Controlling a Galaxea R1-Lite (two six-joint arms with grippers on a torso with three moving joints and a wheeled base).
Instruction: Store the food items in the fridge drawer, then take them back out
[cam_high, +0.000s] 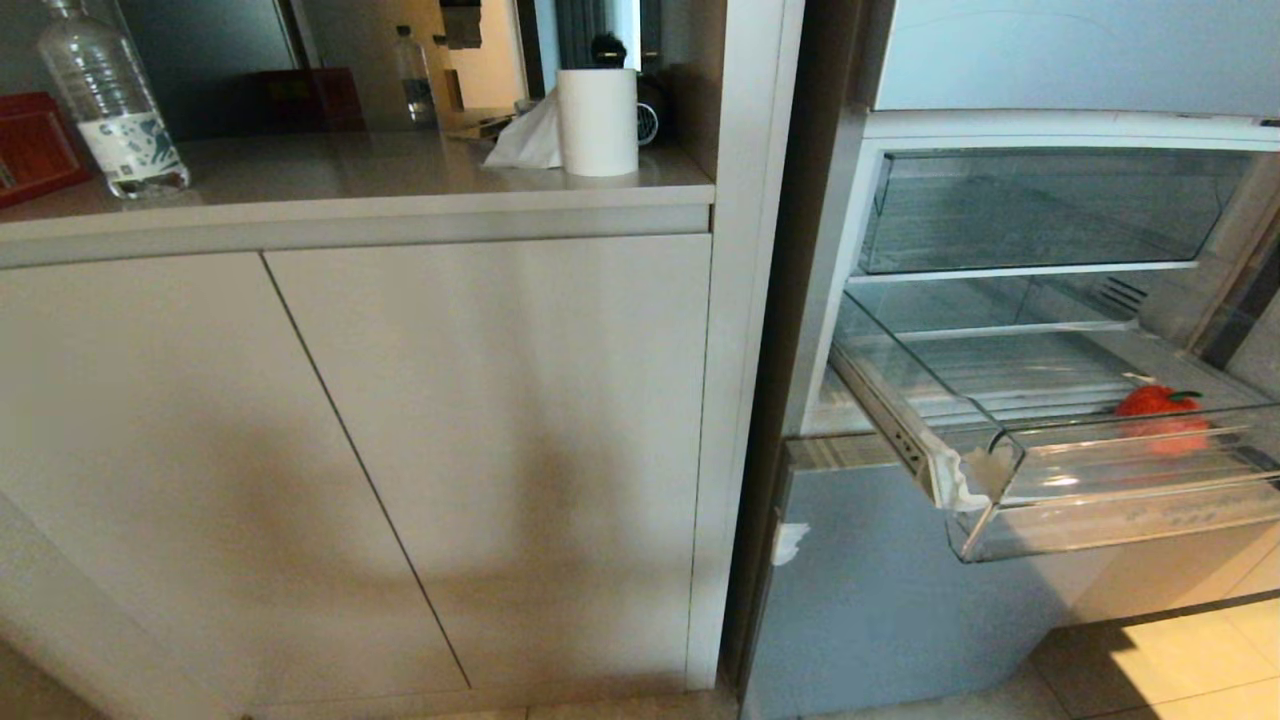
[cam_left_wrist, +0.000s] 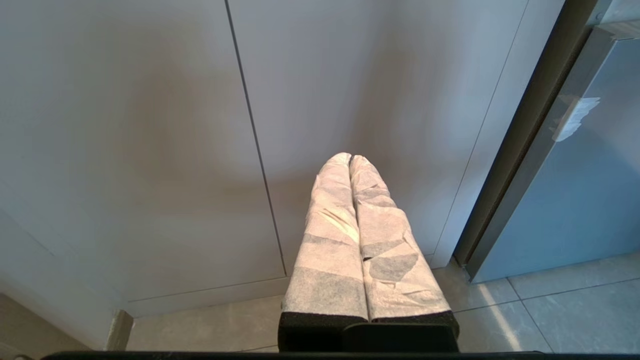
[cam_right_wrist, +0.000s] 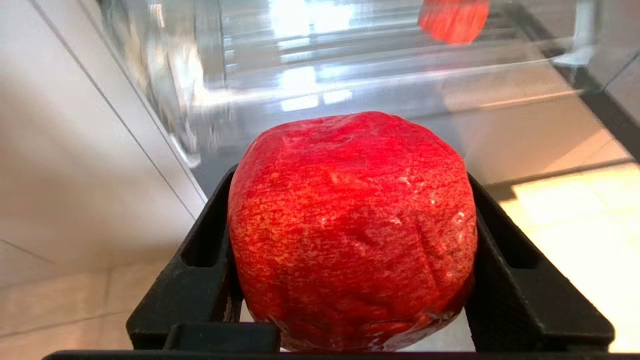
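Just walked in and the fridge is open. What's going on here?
The right gripper holds a round red fruit just outside the pulled-out fridge drawer. A red pepper already lies in that drawer. The left gripper hangs shut and idle by the cabinet doors.

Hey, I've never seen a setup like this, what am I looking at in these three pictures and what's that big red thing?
It's a two-armed robot at a fridge. One picture comes from its head: a counter with a bottle and paper roll, and an open clear drawer with a red pepper inside. The other two come from cameras on its wrists. The left tool, wrapped in white, is shut and empty before the cabinet doors. The right tool grips a red fruit in front of the drawer.
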